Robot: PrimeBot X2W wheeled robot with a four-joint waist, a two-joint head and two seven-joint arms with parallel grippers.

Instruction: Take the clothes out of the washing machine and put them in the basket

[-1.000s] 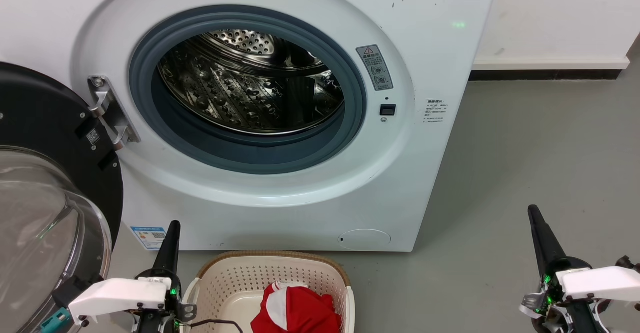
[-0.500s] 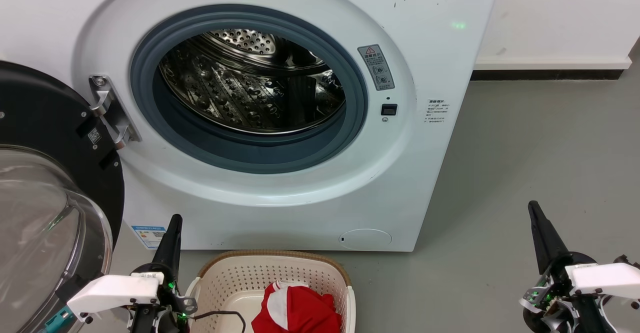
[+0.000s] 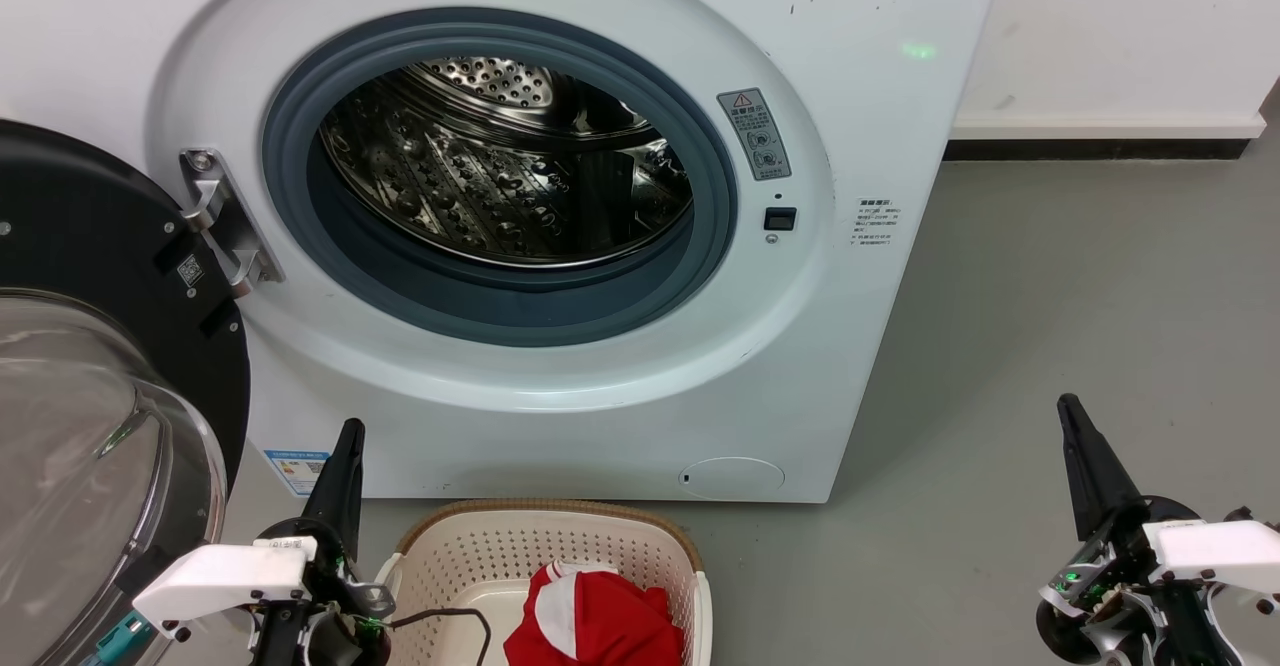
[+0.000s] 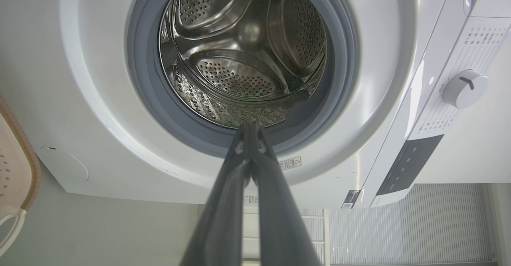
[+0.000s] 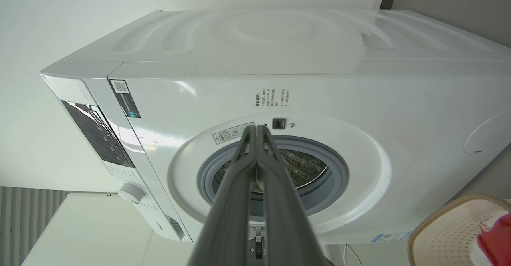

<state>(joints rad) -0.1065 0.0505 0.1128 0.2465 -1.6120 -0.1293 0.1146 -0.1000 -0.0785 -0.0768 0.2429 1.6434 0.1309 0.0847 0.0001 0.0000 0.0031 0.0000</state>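
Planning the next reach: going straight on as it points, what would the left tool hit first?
Probably the grey door seal at the lower edge of the washing machine porthole; the left tool lines up there, maybe clearing it into the drum. Depth is unclear.

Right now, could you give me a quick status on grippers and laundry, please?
Left gripper shut, empty; right gripper shut, empty. Drum shows bare steel; red clothes in basket. Door swung open at left.
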